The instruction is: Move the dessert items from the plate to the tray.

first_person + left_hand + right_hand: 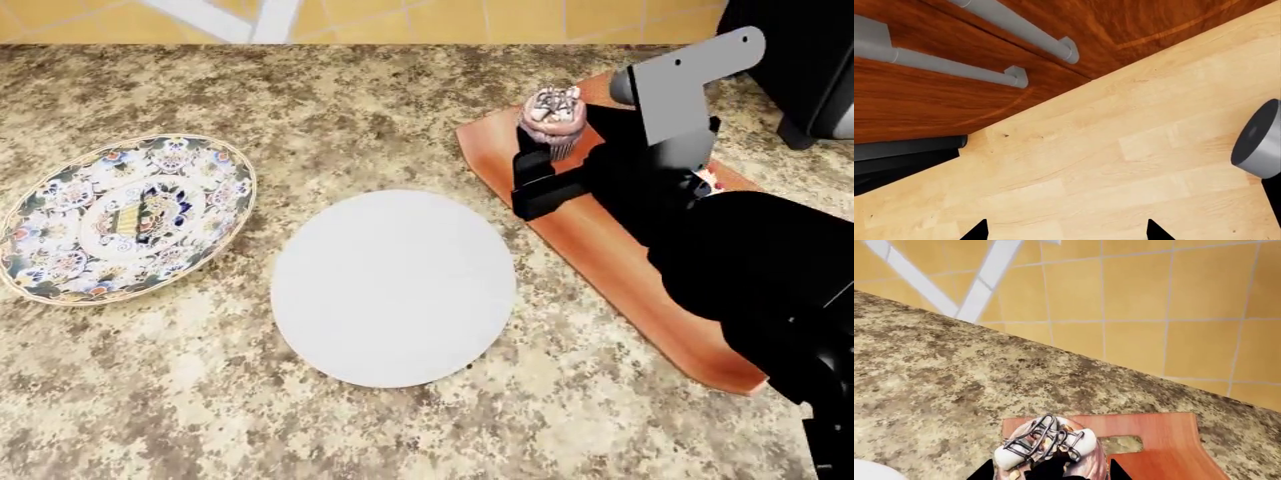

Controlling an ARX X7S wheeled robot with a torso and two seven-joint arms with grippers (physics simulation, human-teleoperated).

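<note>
Cupcake [555,117] is the risk. Going left to right on the desk [400,90]: a patterned plate [127,215], an empty white plate [394,287], then the tray [587,235]. Right tool [550,165] grips the cupcake over the tray's far end (near its slot). Releasing while tilted could tip it over or off the edge. Left tool [1067,231] is spread, empty.

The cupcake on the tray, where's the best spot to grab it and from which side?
Grip the cupcake low on its dark pleated wrapper, jaws closing level from two opposite sides. It stands upright near the slotted end of the wooden tray, and its cream swirl with chocolate drizzle on top is soft, so avoid squeezing there. The right gripper already sits around it.
</note>
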